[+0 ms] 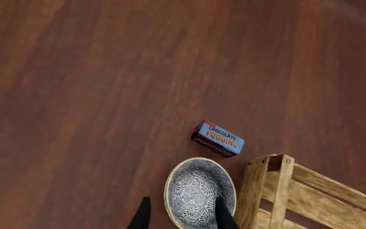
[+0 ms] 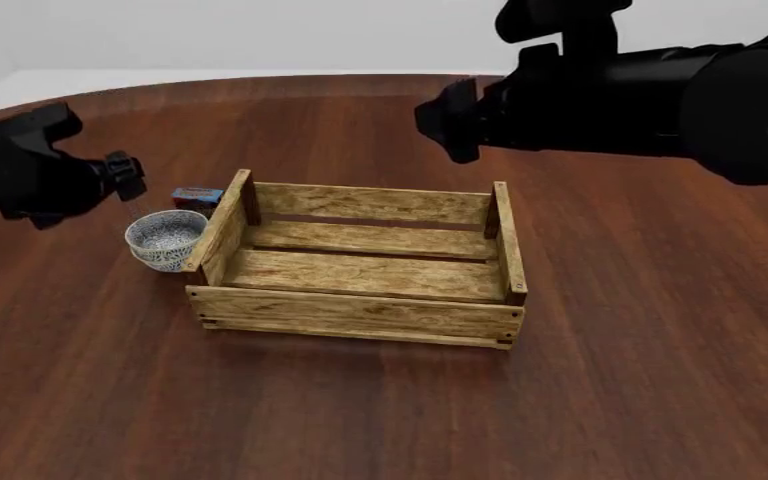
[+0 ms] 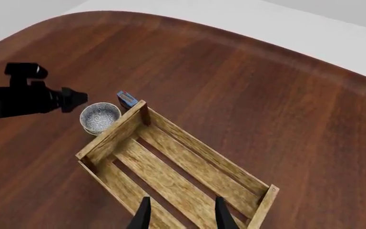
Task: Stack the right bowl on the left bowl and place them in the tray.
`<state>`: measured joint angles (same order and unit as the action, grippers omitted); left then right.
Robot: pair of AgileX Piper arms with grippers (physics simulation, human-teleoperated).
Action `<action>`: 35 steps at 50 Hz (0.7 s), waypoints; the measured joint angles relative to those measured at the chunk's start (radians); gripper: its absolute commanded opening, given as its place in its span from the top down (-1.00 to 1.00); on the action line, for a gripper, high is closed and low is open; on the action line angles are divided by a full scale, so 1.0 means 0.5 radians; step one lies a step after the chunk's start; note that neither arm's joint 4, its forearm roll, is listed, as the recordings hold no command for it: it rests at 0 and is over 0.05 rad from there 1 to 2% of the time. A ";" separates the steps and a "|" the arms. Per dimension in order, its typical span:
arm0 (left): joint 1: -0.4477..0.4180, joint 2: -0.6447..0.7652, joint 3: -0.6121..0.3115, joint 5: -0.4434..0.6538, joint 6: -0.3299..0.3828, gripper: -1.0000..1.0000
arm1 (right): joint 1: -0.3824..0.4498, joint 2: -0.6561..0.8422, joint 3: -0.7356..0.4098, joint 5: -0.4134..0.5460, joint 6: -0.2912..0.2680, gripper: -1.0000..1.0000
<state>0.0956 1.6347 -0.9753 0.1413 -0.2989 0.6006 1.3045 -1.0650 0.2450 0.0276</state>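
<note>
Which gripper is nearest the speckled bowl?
The left gripper: its open fingers sit at the bowl beside the tray. The right gripper hangs above the tray.

Bowl (image 2: 167, 239): white with a dense blue-grey speckled pattern, pale cream rim. Tray (image 2: 357, 316): light-wood slats, darker brown corner posts. Small box (image 1: 218, 138): blue top with white "CHOCOLATE" and orange "PUDDING" lettering, red at one end, dark side. Table (image 2: 651, 360): reddish-brown wood grain. Both arms and finger tips (image 1: 224, 217): black. Background: pale grey
</note>
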 measured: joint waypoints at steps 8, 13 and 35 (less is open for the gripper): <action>0.019 -0.009 -0.105 0.137 0.113 -1.00 | 0.000 0.006 0.001 -0.002 -0.002 -1.00; 0.026 -0.015 -0.148 0.194 0.158 -1.00 | 0.000 0.008 0.001 -0.003 -0.002 -1.00; 0.037 -0.013 -0.211 0.273 0.224 -1.00 | 0.000 0.012 0.002 -0.004 -0.002 -1.00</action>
<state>0.1142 1.6281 -1.0808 0.2778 -0.1870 0.6006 1.3104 -1.0642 0.2429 0.0264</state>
